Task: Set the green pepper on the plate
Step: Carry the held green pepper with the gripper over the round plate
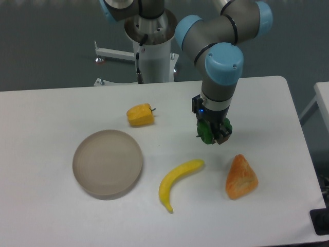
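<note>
The green pepper [207, 133] is a small dark-green lump held between my gripper's fingers, right of the table's middle. My gripper [212, 134] points down and is shut on it; how high the pepper is, or whether it is clear of the table at all, I cannot tell. Most of the pepper is hidden by the fingers. The plate [107, 162] is a round beige-grey dish at the front left, with nothing on it, well to the left of the gripper.
A yellow-orange pepper [140, 115] lies behind the plate. A yellow banana [177, 181] lies in front of the gripper, between plate and gripper. An orange wedge-shaped toy [241, 177] lies at the front right. The arm's base [152, 46] stands at the back.
</note>
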Robot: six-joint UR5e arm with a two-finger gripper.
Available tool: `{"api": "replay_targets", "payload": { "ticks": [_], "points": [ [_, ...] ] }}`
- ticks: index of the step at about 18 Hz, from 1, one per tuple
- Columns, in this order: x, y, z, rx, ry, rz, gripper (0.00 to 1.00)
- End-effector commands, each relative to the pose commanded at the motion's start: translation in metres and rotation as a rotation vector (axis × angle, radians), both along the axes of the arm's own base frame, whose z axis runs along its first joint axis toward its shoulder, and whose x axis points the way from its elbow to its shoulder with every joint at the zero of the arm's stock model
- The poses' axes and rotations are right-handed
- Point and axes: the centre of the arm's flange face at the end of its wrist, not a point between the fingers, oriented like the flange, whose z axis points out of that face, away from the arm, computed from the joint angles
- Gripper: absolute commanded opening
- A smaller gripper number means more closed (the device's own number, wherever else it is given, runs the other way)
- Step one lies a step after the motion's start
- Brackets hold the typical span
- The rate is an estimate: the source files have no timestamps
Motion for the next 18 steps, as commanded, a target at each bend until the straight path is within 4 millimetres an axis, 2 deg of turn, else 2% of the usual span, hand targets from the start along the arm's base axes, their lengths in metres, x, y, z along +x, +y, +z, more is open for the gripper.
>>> {"api": "replay_targets", "payload": {
  "ticks": [6,9,12,18],
  "points": [
    [0.001,0.002,-0.002,0.001,-0.008,0.040,0.24],
    [0.012,0.008,-0.008,-0.010,-0.015,0.055,0.23],
    [0.065,0.032,-0.007,-0.009,-0.017,0.056,0.23],
    [0.165,0.071,-0.023,-0.022,-0.040,0.130,0.24]
  ]
}}
